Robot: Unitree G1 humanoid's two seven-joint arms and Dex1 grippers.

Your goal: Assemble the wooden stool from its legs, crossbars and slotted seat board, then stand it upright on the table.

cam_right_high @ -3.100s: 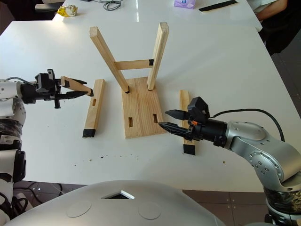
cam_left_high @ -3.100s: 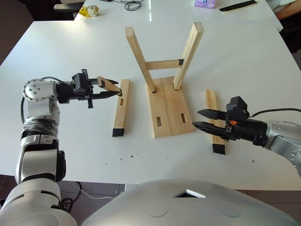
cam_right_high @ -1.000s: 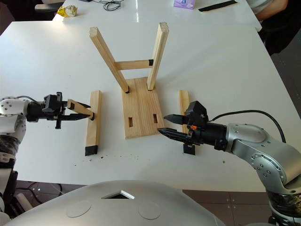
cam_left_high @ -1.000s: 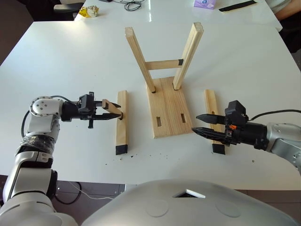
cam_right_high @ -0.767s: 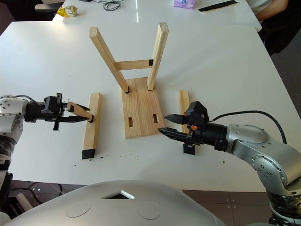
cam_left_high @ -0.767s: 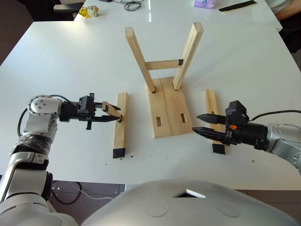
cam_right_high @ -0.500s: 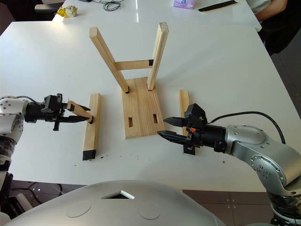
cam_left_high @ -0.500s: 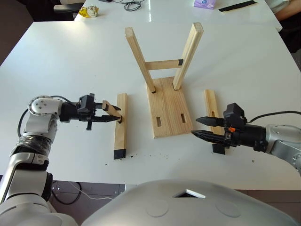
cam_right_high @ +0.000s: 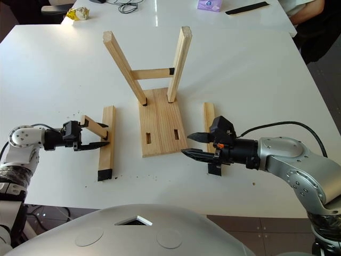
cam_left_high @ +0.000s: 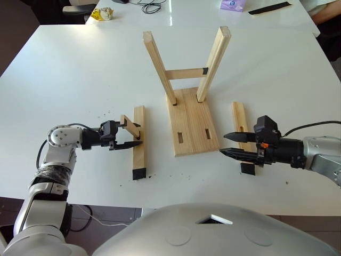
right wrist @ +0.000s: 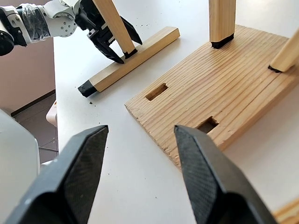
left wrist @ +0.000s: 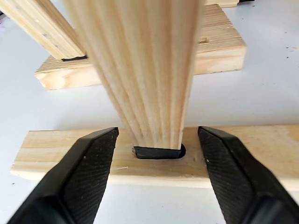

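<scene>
Stool assembly is seen half done at the centre of the bench (cam_left_high: 80,69), where one seat board (cam_left_high: 192,120) lies flat. Over the last three seconds the left gripper (cam_left_high: 134,136) has been brought down and to the right in the head view. The loose crossbar (cam_left_high: 129,122) between its opening fingers is now pressed with its black tip into the slot of the left leg (cam_left_high: 138,152). That leg has been dragged nearer with it. This joint is judged nearly seated, so a second leg frame is taking shape. The right gripper (cam_left_high: 222,144) is held with its fingers spread and empty, just beside the board's near right corner. Four legs are counted: two upright legs (cam_left_high: 158,64) and two lying flat, the right leg (cam_left_high: 239,120) untouched. Two crossbars are counted, including the fitted crossbar (cam_left_high: 184,73), and three empty slots (cam_left_high: 180,137).
</scene>
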